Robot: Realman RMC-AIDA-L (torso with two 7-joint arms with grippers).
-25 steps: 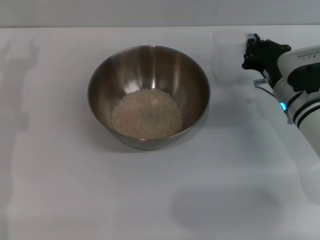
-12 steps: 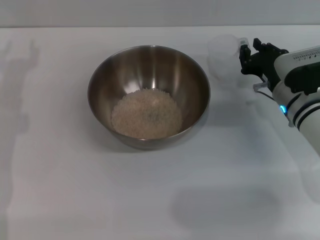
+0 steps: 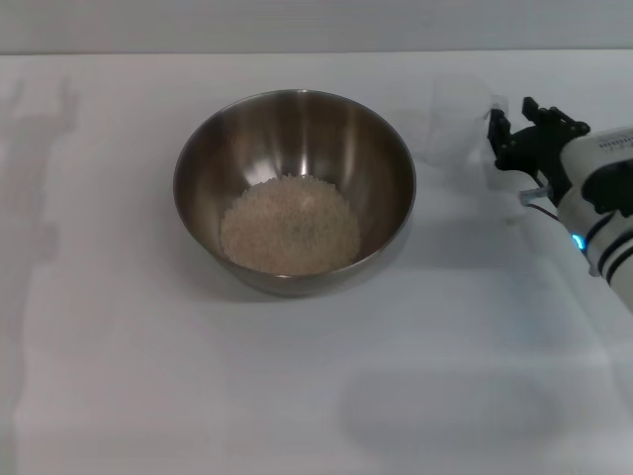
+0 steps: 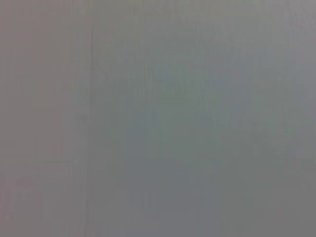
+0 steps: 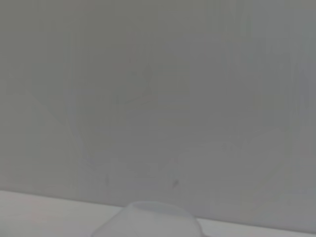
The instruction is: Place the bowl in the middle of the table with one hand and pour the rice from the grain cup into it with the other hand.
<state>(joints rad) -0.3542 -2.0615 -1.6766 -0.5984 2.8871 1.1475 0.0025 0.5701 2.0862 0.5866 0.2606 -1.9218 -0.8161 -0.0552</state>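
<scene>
**Rice in the bowl, cup being set down at the right**

Head view: the bowl [image 3: 295,191] is sitting near the middle of the table [image 3: 148,396]; the rice [image 3: 290,226] is lying in a pale heap at its bottom, so both the placing and the pouring look done. The grain cup [image 3: 458,127] is standing upright on the table to the right of the bowl, apart from it, and it is looking empty, though its clear wall is making that hard to confirm. The right gripper [image 3: 512,139] is sitting just beside the cup on its right side; its fingers are showing a gap between them, and I judge them apart and not clamping the cup, though contact at the handle is too faint to rule out. The left arm is not showing here at all.

Left wrist view: only a flat grey blur is showing; nothing can be named.

Right wrist view: a plain grey wall is filling most of it; the rim of the cup [image 5: 153,217] is peeking in at one edge; no fingers are showing.

What is left, as I judge it: only drawing the right arm clear.
</scene>
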